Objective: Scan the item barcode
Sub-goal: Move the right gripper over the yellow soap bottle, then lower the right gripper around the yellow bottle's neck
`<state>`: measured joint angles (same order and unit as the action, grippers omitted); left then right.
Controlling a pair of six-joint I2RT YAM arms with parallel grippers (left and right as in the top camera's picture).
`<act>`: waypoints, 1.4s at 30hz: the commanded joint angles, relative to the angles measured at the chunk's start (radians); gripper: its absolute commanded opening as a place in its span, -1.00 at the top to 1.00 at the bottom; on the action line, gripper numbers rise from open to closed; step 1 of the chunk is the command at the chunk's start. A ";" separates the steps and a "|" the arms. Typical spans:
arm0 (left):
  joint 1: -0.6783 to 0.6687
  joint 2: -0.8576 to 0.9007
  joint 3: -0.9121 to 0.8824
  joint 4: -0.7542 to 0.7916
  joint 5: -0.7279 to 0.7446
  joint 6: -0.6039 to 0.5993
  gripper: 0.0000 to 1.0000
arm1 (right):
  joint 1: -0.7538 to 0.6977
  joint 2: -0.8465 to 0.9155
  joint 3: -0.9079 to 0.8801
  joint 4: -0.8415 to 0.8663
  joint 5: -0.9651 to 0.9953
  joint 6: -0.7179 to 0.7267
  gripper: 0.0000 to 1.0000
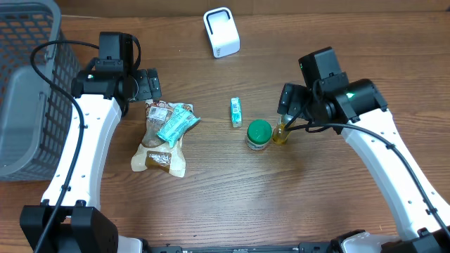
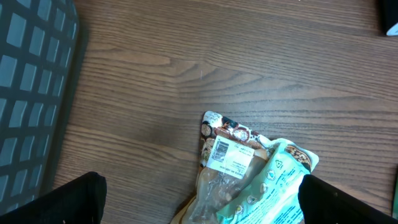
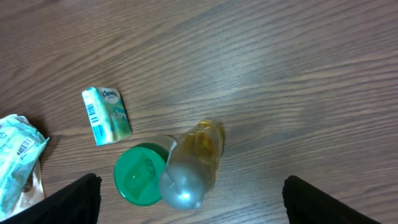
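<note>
I judge nothing scanned yet. My left claw (image 1: 149, 86) gapes empty over the snack bag (image 1: 160, 140), centre left; my right claw (image 1: 285, 112), equally wide, hovers empty above the yellow bottle (image 3: 194, 163); the scanner (image 1: 221, 31) sits top centre.

Background stuff, all placed off the grey mesh basket (image 1: 21, 42) sitting on the far left of the wooden bench (image 1: 211, 204). Just right of the basket lies a brown snack bag (image 1: 160, 153), flat, with a white barcode sticker near its top end. A teal packet (image 1: 176, 124) lies tilted across the upper part of that bag, touching it. Further right from the basket there's a small green-and-white pack (image 1: 236, 112), lying flat with a barcode on its side. Farthest from the basket is a green-lidded jar (image 1: 258, 133), upright, near the little pack but apart from it.
</note>
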<state>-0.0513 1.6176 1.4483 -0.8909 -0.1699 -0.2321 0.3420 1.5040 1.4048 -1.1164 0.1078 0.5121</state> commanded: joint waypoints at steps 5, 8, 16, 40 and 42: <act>0.005 -0.008 0.007 0.002 -0.016 0.012 -0.99 | 0.003 -0.003 -0.102 0.092 -0.007 0.016 -0.75; 0.005 -0.008 0.007 0.002 -0.016 0.012 -0.99 | 0.003 -0.003 -0.140 0.141 -0.008 0.016 -0.75; 0.005 -0.008 0.007 0.002 -0.016 0.012 -0.99 | 0.016 0.028 -0.177 0.208 -0.023 0.016 -0.75; 0.005 -0.008 0.007 0.002 -0.016 0.012 -0.99 | 0.017 0.094 -0.196 0.217 -0.023 0.015 -0.59; 0.005 -0.008 0.007 0.002 -0.016 0.012 -0.99 | 0.017 0.094 -0.201 0.222 -0.023 0.015 -0.58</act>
<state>-0.0513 1.6176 1.4483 -0.8913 -0.1699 -0.2321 0.3542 1.5963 1.2224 -0.9024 0.0822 0.5236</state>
